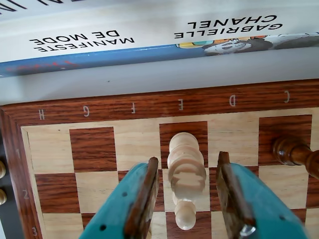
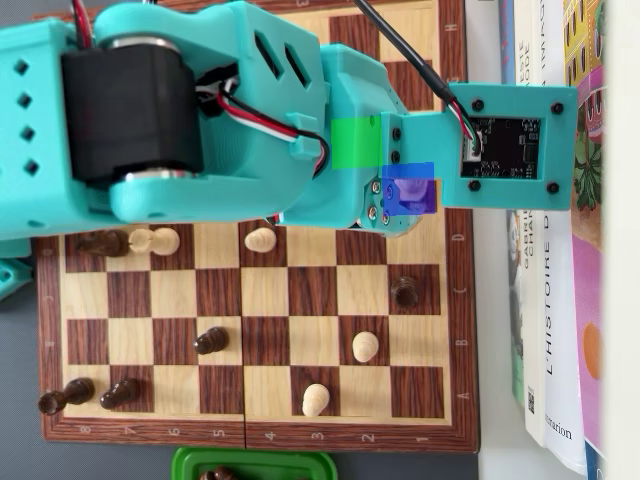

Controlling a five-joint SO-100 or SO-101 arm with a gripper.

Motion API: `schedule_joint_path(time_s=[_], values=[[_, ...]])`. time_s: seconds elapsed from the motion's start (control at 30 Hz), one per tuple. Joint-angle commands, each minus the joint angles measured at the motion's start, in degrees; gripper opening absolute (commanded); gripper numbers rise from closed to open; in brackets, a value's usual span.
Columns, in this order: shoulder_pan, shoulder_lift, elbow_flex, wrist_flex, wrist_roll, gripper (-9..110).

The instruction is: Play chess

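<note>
Teal two-fingered tool [image 1: 187,199] slightly open astride tall pale wooden chess piece [image 1: 186,169] on wood-inlaid chessboard [image 1: 99,107] (rank-two square, E file), gripping nothing yet, seemingly poised to close for a lift.

In the wrist view, the gripper [image 1: 187,186] stands slightly open around a pale chess piece [image 1: 186,169] near the chessboard's [image 1: 99,107] lettered edge (contact seems absent). A dark piece [image 1: 294,152] stands toward the right edge.

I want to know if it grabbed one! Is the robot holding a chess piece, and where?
Not yet. The gripper is open around the light chess piece, its fingers level with the upper part but apart from it.
</note>
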Motion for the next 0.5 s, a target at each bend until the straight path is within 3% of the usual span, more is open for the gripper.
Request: schedule_joint_path(time_s=[0.0, 0.47], values=[[0.62, -0.44, -2.81, -0.7, 0.53, 17], [0.62, -0.88, -2.9, -1.14, 0.44, 17]])
